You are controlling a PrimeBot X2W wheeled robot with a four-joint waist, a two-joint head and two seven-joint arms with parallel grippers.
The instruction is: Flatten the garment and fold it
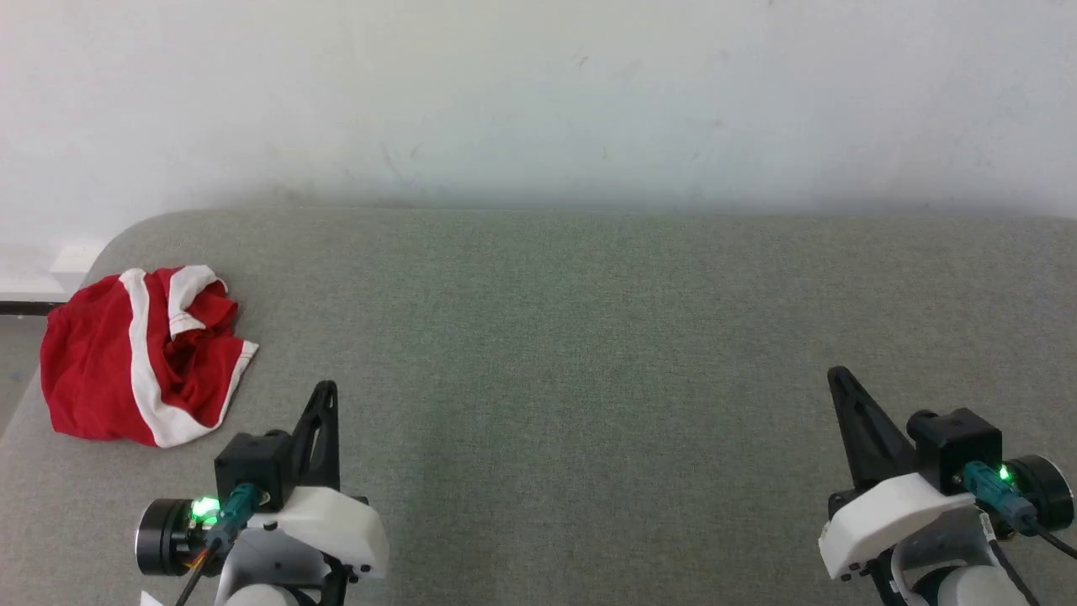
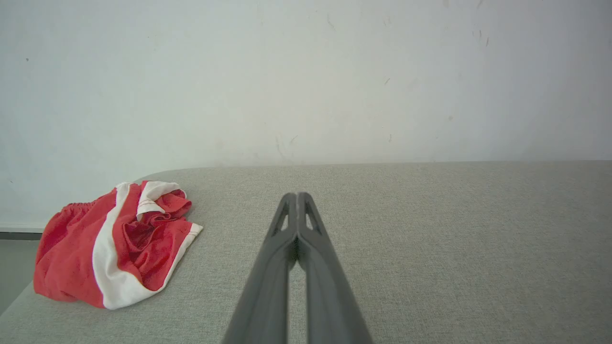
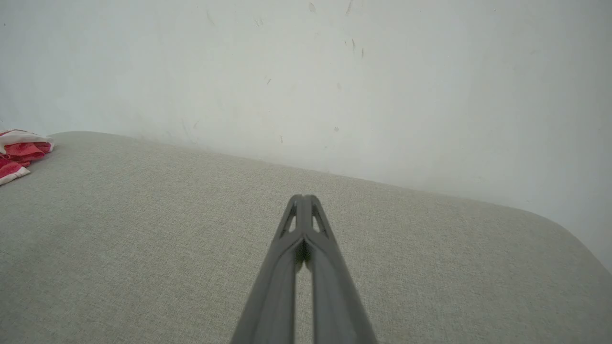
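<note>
wall [image 1: 538,101]: flat off-white, matte, a few faint scuffs and specks. it runs behind the whole surface.

work surface [image 1: 589,337]: wide grey-green pad with a fine woven, slightly heathered texture. the far corners are rounded and the back edge meets the wall.

garment [image 1: 143,353]: red shorts of thin fabric, crumpled in a loose heap at the far left corner of the pad, close to its left edge. a broad white stripe curves across the top of the heap and white trim follows the hem. folds overlap, with one pocket of cloth sunk in the middle. in the left wrist view a gathered edge shows at the far left of the heap. any print is hidden in the folds.

left gripper [image 1: 326,396]: near edge of the pad, lower left, just right of the garment and not touching it. the long dark tapered fingers are pressed together at the tips, nothing between them. white shell and black block behind, green led lit.

right gripper [image 1: 841,383]: lower right, well apart from the garment. same build, with the fingers closed tip to tip and empty over bare pad.
</note>
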